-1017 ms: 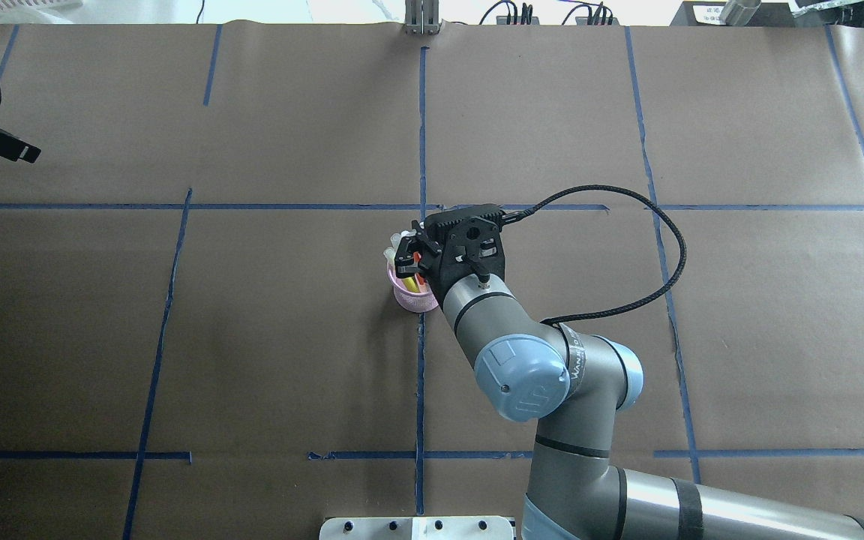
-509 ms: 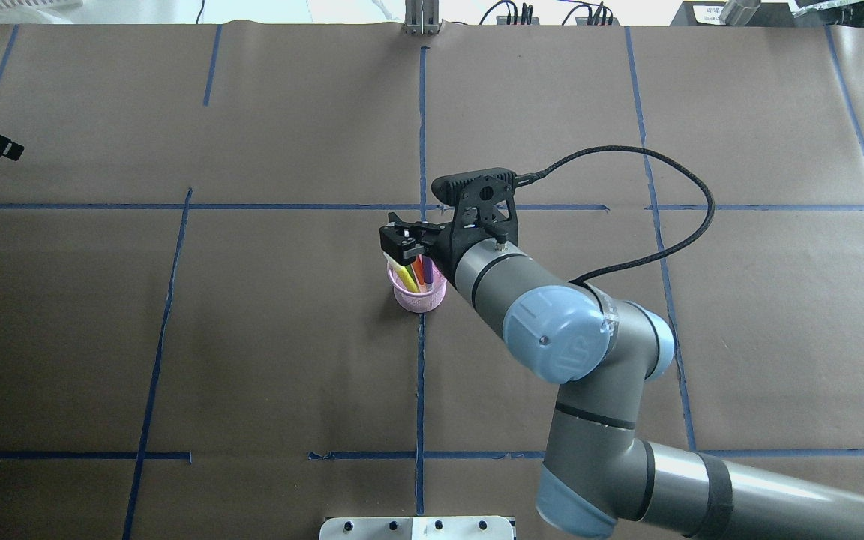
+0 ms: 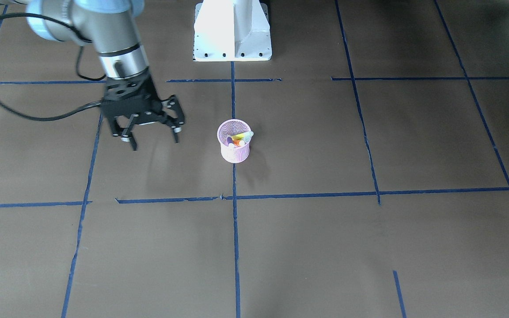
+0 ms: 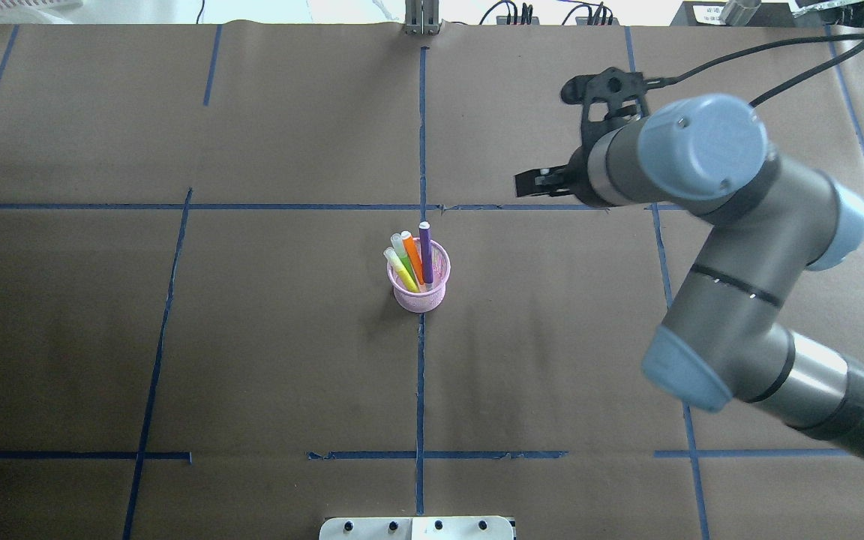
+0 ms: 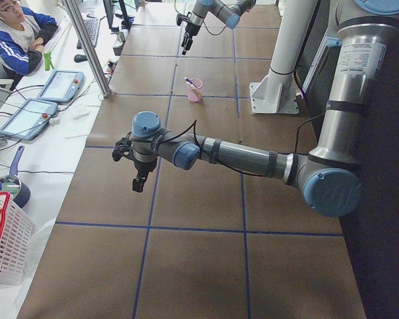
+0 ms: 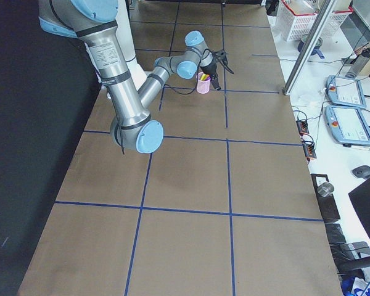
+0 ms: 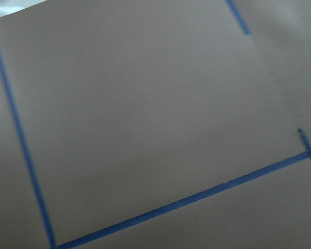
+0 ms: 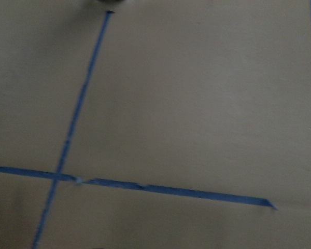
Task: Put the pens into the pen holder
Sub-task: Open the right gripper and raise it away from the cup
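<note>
The pink wire-mesh pen holder (image 4: 418, 294) (image 3: 234, 152) stands upright near the table's middle, on a blue tape line. Purple (image 4: 425, 251), orange (image 4: 412, 253), green (image 4: 403, 255) and yellow (image 4: 400, 268) pens stand in it, leaning toward the far side. My right gripper (image 3: 154, 142) hangs open and empty above the paper, well clear of the holder, on the robot's right of it. In the overhead view its arm hides part of it. My left gripper (image 5: 138, 183) hovers far off at the table's left end. Whether it is open or shut I cannot tell.
Brown paper with a blue tape grid (image 4: 420, 127) covers the table. The white robot base (image 3: 232, 39) stands at the near edge. A seated person (image 5: 16, 36), tablets (image 5: 26, 118) and a white basket (image 5: 3, 246) are beyond the far edge.
My right gripper has lifted off the pen holder and swung away to the far right, leaving the pens standing in it. The left gripper has slid out of the overhead view's left edge.
</note>
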